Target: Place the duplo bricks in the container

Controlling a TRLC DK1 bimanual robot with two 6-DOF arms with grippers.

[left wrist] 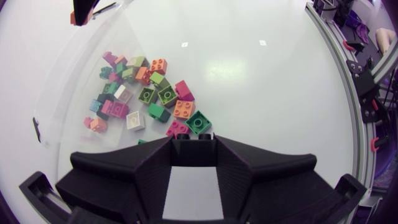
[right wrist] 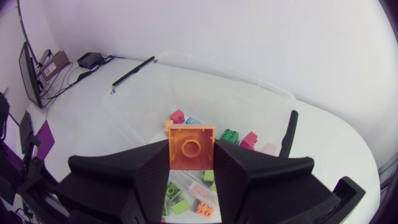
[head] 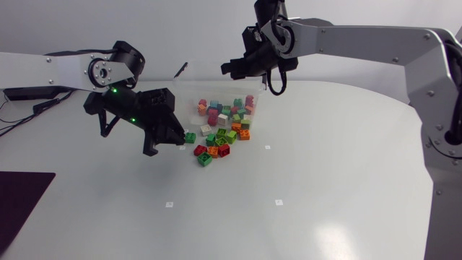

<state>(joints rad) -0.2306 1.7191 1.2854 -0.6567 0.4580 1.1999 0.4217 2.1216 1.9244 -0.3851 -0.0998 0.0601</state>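
A clear plastic container (head: 189, 85) stands at the back of the table with several coloured bricks (head: 227, 110) inside. More bricks (head: 216, 146) lie loose on the table in front of it. My left gripper (head: 175, 142) hangs low beside this loose pile, next to a green brick (head: 190, 136). In the left wrist view it (left wrist: 194, 140) is partly open and holds nothing. My right gripper (head: 229, 70) is above the container's far side, shut on an orange brick (right wrist: 191, 148) over the bricks (right wrist: 239, 138) inside.
Small white markers (head: 267, 147) dot the table. A dark mat (head: 22, 202) lies at the front left corner. The container's clear rim (right wrist: 249, 88) rises around the bricks below my right gripper.
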